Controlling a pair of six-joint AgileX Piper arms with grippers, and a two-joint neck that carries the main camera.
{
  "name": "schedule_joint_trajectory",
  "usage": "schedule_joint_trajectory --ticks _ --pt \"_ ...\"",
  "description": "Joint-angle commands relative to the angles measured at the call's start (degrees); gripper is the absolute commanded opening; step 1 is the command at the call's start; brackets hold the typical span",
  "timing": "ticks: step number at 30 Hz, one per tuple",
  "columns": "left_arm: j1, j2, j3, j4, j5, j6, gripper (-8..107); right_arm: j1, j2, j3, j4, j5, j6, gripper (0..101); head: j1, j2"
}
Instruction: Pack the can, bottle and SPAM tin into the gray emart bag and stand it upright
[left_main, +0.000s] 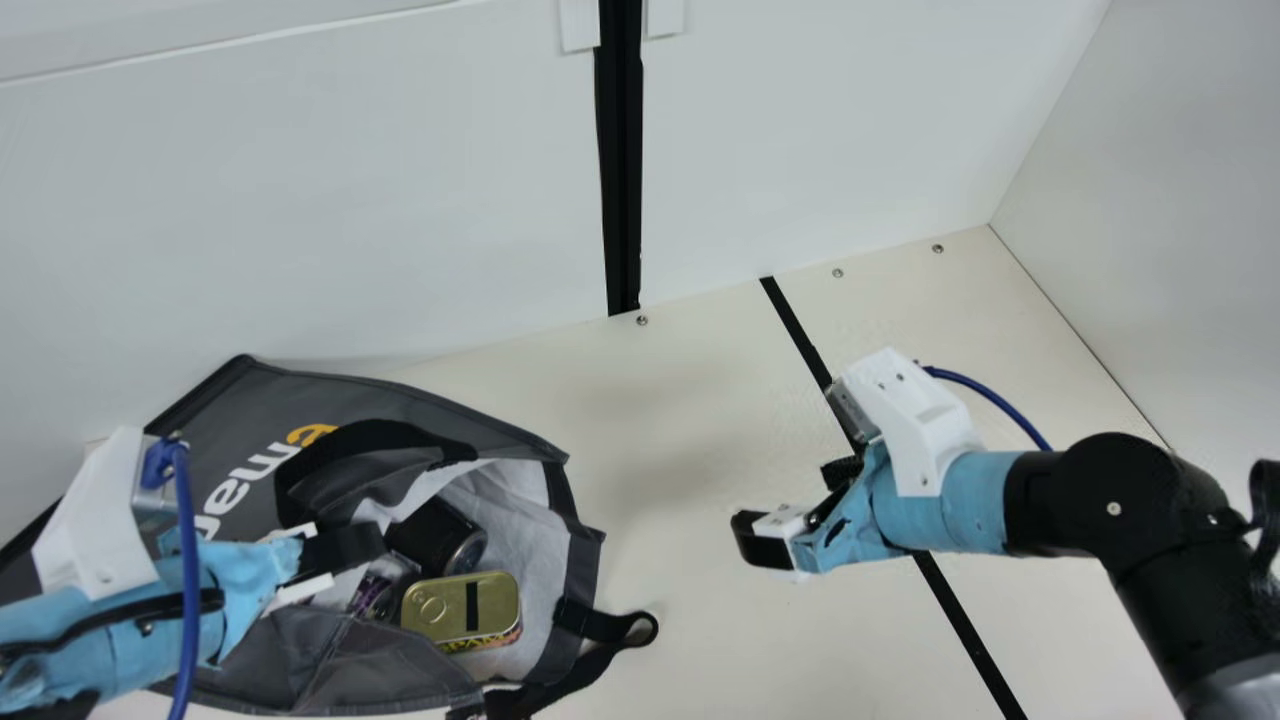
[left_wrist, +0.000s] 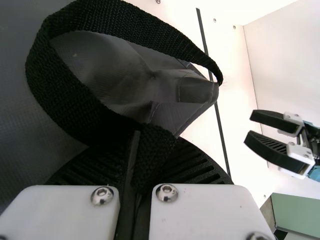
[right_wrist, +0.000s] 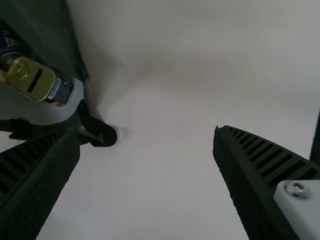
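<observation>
Gray emart bag (left_main: 410, 670) w/ black trim & white lining, at L of main view, slumped at a tilt, mouth open toward mid-table. Inside, near the mouth: gold-lidded oblong SPAM tin (left_main: 462, 602), lid facing up; just beside it a dark cylinder (left_main: 436, 535) & a small purple-labeled item (left_main: 378, 588). Can't tell which of those two is can, which is bottle. Black webbing handle (left_main: 375, 435) arcs over the mouth; a 2nd black strap (left_main: 600, 628) trails onto the table on the mouth side.

Surface: smooth cream table (left_main: 690, 620), crossed diagonally by a thin black line (left_main: 965, 620), w/ small metal screws (left_main: 838, 273) along its back edge. Room: tall white back panels (left_main: 300, 200) w/ a vertical black strip (left_main: 622, 170) btwn them; plain pale side wall (left_main: 1150, 200) at R. L wrist view adds a flat green surface (left_wrist: 300, 215) off past the table.

My left gripper (left_main: 365, 545), arm in from main view's lower L, is over the bag, fingers closed tight w/ the webbing handle pinched btwn them. My right gripper (left_main: 790, 500) is set wide, nothing btwn the fingers, as R wrist view confirms; it's above the table, well apart from the bag, pointing bagward, its arm bent at a black joint & coming in from main view's R edge.
</observation>
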Motion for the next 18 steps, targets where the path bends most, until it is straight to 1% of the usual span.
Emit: schedule_joint_trajectory --ticks 1,7,18 --pt "0.0 0.0 0.0 0.0 0.0 0.0 -8 0.5 0.5 0.6 1.2 0.0 -1.4 95 -1.3 0.0" --pt "0.0 0.0 0.0 0.0 0.0 0.0 -8 2.6 2.7 2.1 4.6 -1.1 -4.9 95 -1.3 0.0" --pt "0.0 0.0 0.0 0.0 0.0 0.0 -8 6.5 7.5 3.3 9.6 -2.8 -10.3 95 -1.3 0.0"
